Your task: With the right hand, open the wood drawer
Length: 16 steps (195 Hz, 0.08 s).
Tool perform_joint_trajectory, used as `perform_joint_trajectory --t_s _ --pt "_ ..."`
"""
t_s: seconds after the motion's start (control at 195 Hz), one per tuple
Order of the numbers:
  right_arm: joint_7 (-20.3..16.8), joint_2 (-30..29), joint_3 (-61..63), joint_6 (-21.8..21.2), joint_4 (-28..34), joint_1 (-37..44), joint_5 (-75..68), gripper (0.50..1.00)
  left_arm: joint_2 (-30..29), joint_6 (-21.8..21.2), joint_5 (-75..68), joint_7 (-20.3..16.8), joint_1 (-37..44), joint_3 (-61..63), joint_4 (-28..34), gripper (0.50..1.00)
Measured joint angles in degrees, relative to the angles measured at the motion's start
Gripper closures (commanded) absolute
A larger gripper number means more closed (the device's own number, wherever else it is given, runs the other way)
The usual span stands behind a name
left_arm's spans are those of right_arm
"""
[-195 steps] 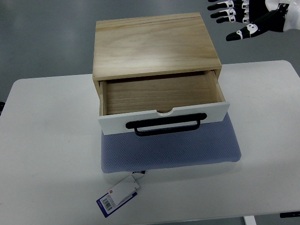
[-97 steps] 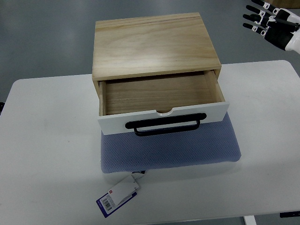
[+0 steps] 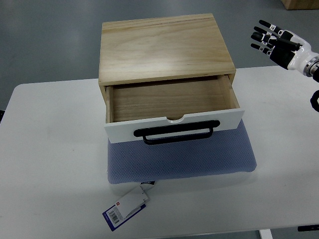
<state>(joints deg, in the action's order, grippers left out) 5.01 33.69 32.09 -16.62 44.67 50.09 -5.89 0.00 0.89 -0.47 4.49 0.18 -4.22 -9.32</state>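
A light wood box (image 3: 164, 47) stands on the white table (image 3: 50, 149). Its drawer (image 3: 172, 107) is pulled out toward me and its inside is bare wood. The drawer's white front carries a black bar handle (image 3: 177, 133). My right hand (image 3: 271, 42) hovers in the air at the upper right, well to the right of the box and touching nothing. Its black and white fingers (image 3: 261, 36) are spread and hold nothing. The left arm does not show.
A blue-grey mat (image 3: 182, 159) lies under the drawer's front, with a white and blue tag (image 3: 124, 206) hanging at its near left corner. Grey floor lies beyond the table's far edge.
My right hand swung right from above the box's far right corner, then came lower and a little back left. The drawer has not moved.
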Motion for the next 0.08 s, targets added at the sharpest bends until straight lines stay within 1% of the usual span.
perform_joint_trajectory --t_s 0.082 --pt "0.00 -0.02 -0.82 0.00 -0.02 -0.20 0.00 0.568 0.00 0.00 0.00 0.00 0.00 0.00 0.00 0.500"
